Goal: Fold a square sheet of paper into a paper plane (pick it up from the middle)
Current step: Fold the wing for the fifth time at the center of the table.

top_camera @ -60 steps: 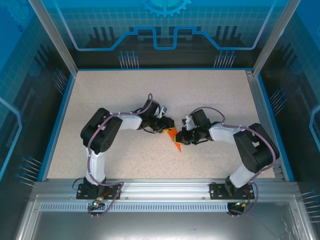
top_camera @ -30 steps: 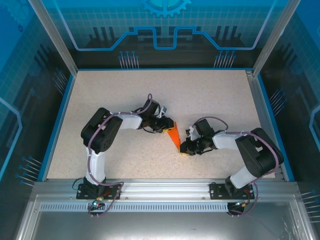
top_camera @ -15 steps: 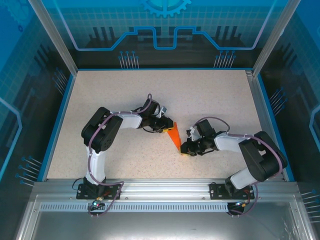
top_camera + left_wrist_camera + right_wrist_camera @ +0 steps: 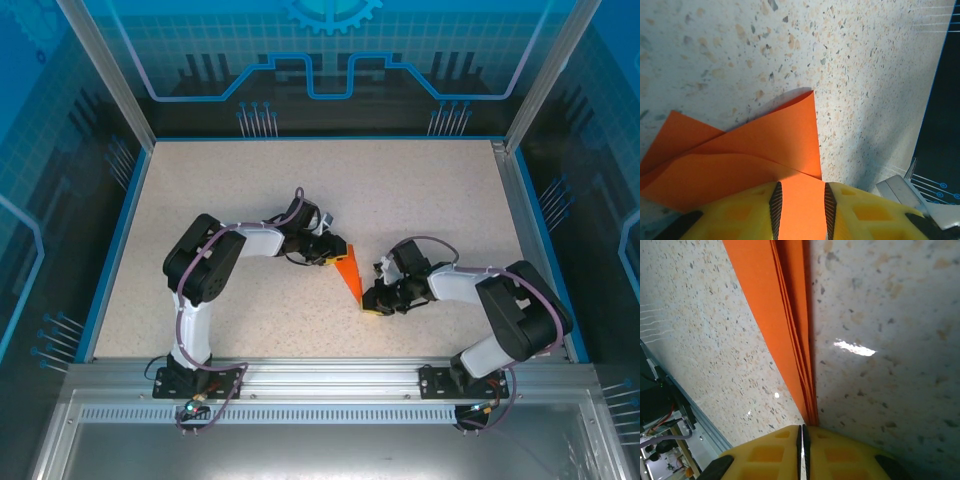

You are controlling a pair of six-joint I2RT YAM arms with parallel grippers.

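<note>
A speckled beige table point(image 4: 400, 200) lies inside a blue rim point(image 4: 325, 138), with a ribbed metal rail point(image 4: 330, 385) along its near edge. Clear blue-patterned panels point(image 4: 330, 50) stand behind and at both sides

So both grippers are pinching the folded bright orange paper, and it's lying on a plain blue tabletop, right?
Not quite. The left gripper and right gripper are at the folded bright orange paper but not both pinching it, and the tabletop is speckled beige, not plain blue; the top external view shows it.
</note>
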